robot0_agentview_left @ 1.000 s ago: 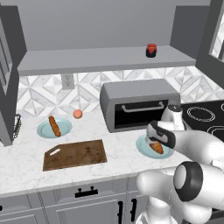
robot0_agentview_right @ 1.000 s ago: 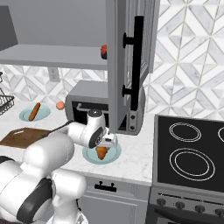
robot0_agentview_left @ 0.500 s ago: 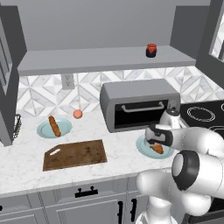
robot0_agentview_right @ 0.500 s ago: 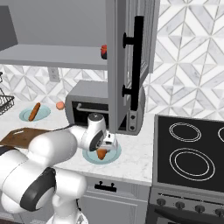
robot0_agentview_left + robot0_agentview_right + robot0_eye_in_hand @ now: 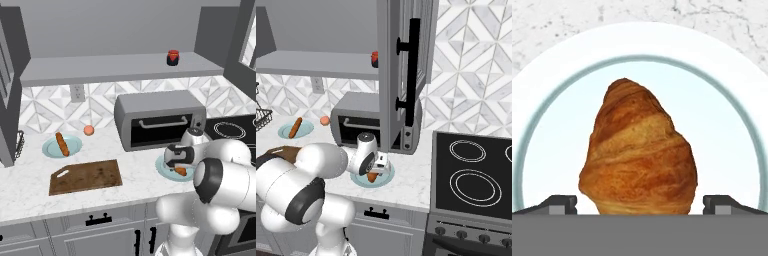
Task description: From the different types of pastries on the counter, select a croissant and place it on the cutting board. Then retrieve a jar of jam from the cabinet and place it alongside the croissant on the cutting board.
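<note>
**Pincer straddling the croissant**

I am holding my pincer (image 5: pixel 640 202) spread as wide as it goes, one fingertip (image 5: pixel 559 204) on either side of the croissant (image 5: pixel 638 155), with clear gaps between pads and pastry, so I am gripping nothing. The croissant is lying right under me on its plate (image 5: pixel 732 100), its tapered end pointing away from my hand. In the left base view my pincer (image 5: pixel 178 165) is hanging low over that plate, just in front of the toaster oven (image 5: pixel 159 118). Well off to my left the board (image 5: pixel 86 176) is lying flat on the counter (image 5: pixel 30 182), bare. Beyond it the long pastry (image 5: pixel 61 144) is sitting on a second plate, with a small orange ball (image 5: pixel 89 130) just beside it. High above me, the jam (image 5: pixel 173 57) is standing upright on the shelf (image 5: pixel 115 67).
</note>
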Controlling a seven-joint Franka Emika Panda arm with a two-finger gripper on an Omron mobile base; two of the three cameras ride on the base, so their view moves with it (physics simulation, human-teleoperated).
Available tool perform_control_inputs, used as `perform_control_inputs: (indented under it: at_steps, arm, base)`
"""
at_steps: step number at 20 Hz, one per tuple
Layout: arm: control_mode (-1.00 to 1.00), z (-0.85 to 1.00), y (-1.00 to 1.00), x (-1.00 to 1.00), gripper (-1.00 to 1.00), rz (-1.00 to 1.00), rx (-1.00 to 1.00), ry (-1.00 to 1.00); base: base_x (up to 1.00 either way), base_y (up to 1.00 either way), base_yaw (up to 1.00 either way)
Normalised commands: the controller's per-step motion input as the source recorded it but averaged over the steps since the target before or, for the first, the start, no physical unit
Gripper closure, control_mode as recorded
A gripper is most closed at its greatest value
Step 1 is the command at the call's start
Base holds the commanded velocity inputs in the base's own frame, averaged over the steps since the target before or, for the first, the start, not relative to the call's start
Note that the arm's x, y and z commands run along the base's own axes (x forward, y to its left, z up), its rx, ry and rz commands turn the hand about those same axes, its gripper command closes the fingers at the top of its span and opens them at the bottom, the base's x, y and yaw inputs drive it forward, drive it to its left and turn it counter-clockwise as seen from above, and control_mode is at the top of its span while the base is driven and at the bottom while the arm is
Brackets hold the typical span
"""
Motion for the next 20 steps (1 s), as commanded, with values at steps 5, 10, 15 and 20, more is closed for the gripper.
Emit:
perform_control_inputs:
  at_steps: [5,10,15,20]
  arm:
    - [-1.0,-0.01,0.02,0.0,-1.0,0.0,0.0,0.0]
    - [-1.0,-0.07,0.11,0.0,1.0,0.0,0.01,0.0]
    - [-1.0,0.0,0.0,0.0,1.0,0.0,0.0,0.0]
    - [-1.0,0.4,0.0,0.0,1.0,0.0,-0.02,0.0]
  base:
    - [0.0,0.0,0.0]
    - [0.0,0.0,0.0]
    - [0.0,0.0,0.0]
    - [0.0,0.0,0.0]
